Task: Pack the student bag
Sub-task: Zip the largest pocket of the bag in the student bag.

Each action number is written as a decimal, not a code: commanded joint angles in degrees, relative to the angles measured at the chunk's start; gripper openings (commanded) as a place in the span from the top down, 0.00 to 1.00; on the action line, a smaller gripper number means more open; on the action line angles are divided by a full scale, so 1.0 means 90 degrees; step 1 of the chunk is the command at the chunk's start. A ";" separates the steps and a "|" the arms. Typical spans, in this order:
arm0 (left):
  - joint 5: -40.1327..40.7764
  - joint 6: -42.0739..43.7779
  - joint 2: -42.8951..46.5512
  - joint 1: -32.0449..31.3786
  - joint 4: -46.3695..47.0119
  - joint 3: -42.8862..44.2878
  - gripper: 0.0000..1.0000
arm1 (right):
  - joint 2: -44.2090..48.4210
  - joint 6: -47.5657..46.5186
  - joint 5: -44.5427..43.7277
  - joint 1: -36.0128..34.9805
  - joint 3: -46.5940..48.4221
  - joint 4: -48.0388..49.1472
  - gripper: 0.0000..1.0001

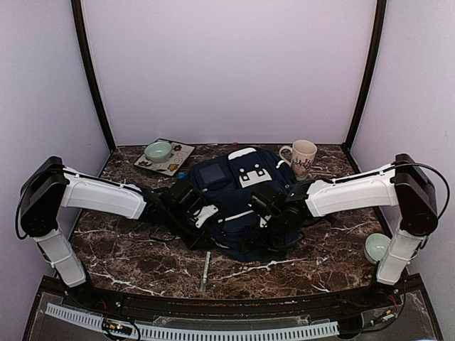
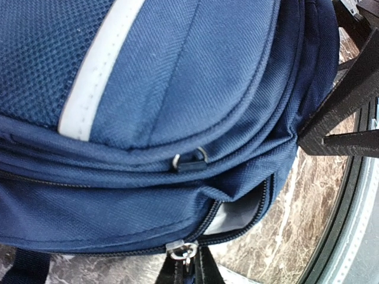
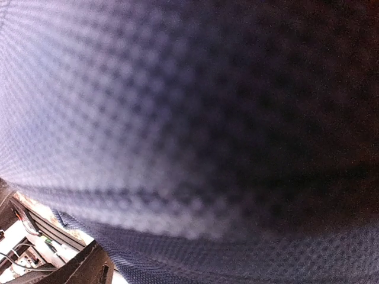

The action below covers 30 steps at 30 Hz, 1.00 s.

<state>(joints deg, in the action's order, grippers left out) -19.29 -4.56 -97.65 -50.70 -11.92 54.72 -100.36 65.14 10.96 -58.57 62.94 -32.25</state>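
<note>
Bag (image 1: 245, 186) lies flat in the middle of the table (image 1: 128, 249), between the two grippers. Left gripper (image 1: 205, 215) is at the bag's near left edge. Its jaws are closed on the zipper pull (image 2: 185, 251) of a partly opened zip showing grey lining. Right gripper (image 1: 274, 213) is pressed against the bag's right side. Blurred navy fabric fills its wrist view, so the state of its jaws cannot be told.
</note>
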 commanded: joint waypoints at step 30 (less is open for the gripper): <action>-0.1965 -0.0051 0.0295 -0.0690 -0.0687 0.0617 1.00 | -0.0304 -0.0477 -0.0310 -0.0037 0.0536 0.0278 0.21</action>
<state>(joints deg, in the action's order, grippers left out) -26.61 -6.48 -97.21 -54.22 -16.64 57.30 -101.27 62.13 10.83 -58.89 65.14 -35.55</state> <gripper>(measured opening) 0.065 0.792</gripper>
